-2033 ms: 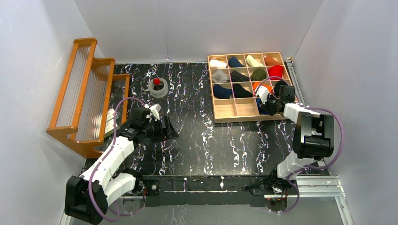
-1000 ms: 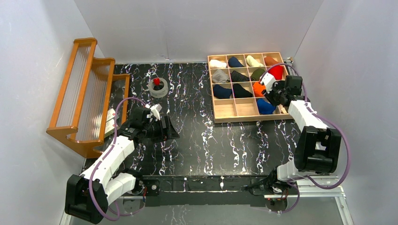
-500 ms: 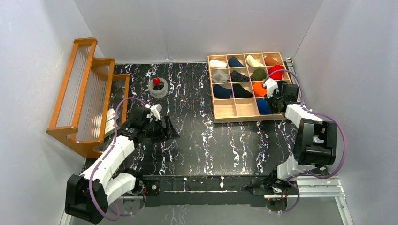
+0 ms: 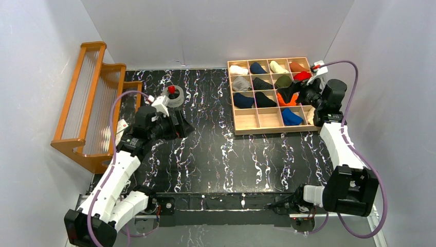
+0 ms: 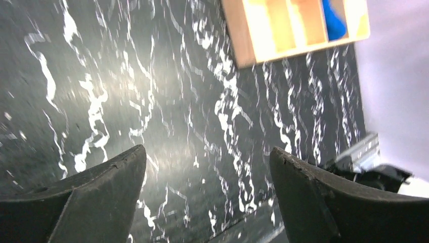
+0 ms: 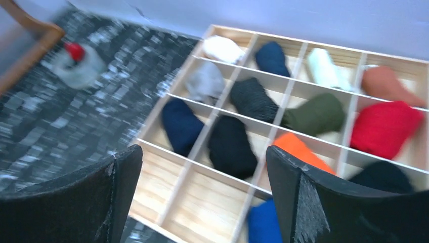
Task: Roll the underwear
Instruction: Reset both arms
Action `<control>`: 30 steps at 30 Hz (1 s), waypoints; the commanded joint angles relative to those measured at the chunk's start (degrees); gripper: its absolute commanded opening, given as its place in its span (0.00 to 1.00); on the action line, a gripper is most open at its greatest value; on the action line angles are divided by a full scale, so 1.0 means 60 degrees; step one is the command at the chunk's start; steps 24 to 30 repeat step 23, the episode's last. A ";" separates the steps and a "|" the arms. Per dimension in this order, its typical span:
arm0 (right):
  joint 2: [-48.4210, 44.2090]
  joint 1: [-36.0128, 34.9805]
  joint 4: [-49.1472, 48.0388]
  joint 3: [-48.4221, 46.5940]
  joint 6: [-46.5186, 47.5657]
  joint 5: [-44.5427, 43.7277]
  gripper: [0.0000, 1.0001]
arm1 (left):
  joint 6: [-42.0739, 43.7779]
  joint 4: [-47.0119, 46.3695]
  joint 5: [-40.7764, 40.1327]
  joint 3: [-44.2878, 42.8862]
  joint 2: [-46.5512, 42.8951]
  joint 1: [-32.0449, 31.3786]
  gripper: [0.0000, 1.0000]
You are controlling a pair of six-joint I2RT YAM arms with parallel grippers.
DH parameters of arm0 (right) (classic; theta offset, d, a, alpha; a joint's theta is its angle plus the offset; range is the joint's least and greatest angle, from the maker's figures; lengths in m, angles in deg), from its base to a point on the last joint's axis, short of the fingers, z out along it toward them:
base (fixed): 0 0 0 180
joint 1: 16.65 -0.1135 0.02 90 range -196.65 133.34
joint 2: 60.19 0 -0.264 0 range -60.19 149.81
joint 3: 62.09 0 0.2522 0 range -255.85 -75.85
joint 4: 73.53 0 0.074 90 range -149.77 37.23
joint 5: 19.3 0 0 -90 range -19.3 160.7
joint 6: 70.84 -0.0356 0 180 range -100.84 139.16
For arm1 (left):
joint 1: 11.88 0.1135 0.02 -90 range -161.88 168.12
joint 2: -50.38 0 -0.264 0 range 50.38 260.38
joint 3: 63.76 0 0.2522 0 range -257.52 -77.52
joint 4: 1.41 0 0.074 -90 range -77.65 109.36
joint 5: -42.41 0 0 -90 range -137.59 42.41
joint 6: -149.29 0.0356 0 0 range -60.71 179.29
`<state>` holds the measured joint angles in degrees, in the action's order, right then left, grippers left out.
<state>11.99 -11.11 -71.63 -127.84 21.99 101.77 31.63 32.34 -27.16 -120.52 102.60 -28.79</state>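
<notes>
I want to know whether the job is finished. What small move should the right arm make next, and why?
Probably draw the right gripper back from the tray toward its base. Its jaws stand open and empty above the tray, and the orange roll and blue roll each lie in a compartment, so nothing seems left to place.

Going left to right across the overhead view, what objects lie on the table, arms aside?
Wooden rack → clear roll with a red cap → wooden divider tray holding rolled garments.
</notes>
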 commanded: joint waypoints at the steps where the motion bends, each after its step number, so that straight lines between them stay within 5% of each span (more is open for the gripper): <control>1: -0.0232 -0.0038 -0.1104 -0.0252 -0.4845 0.1280 0.99 | 0.0194 0.0170 -0.1543 -0.1375 -0.0280 0.0068 0.91; 7: 0.0173 -0.0264 0.1625 -0.1058 -0.5989 0.1151 0.99 | 0.0940 0.1723 -0.4568 -0.3077 -0.0088 0.0076 0.98; 11: 0.0445 -0.2716 0.3820 -0.1881 -0.3774 -0.1536 0.99 | 0.1252 0.2064 -0.5781 -0.3520 -0.0260 0.0069 0.98; 14: 0.0547 -0.3980 0.4657 -0.2334 -0.3631 -0.3680 0.99 | 0.1313 0.2286 -0.6307 -0.3764 -0.0307 0.0071 0.98; 20: -0.0628 -0.4404 0.3374 -0.1030 -0.3829 -0.4891 0.99 | 0.1337 0.2781 -0.6832 -0.3984 -0.0344 0.0070 0.98; 30: -0.1113 -0.4399 0.2925 -0.0657 -0.3703 -0.4853 0.99 | 0.1325 0.2960 -0.6950 -0.3983 -0.0358 0.0067 0.98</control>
